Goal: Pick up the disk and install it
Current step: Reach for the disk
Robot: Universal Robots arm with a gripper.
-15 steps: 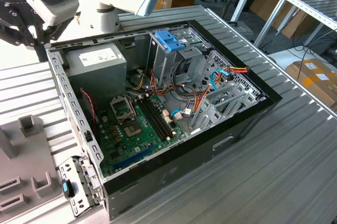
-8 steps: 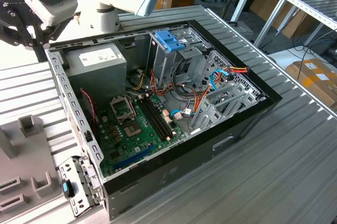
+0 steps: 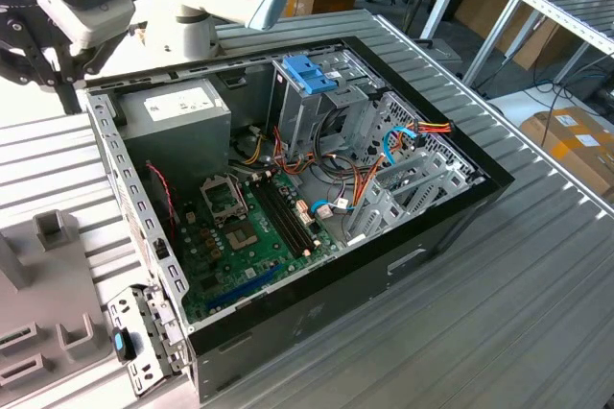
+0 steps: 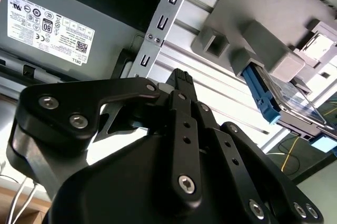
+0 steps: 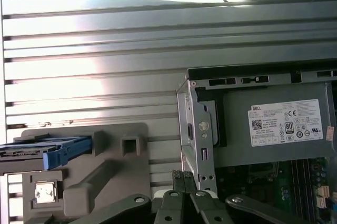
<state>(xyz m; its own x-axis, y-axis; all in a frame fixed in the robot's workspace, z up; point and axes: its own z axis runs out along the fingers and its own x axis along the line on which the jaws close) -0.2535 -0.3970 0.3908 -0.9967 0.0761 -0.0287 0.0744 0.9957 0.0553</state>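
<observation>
Approach step, I judge: the gripper [image 4: 180, 75], jaws pressed together and empty, hovers near the case [image 5: 202, 129] corner. The disk [image 4: 281, 98] sits apart, slotted at the holder's [image 4: 247, 3] edge. Grasping calls for spread jaws aligned with its rails.

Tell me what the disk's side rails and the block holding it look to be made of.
The disk: its rails look like moulded plastic, bright blue, matte and evenly coloured. The holder block holding it seems matte grey plastic, possibly printed: soft edges, flat colour, no glint; painted metal cannot be ruled out.
</observation>
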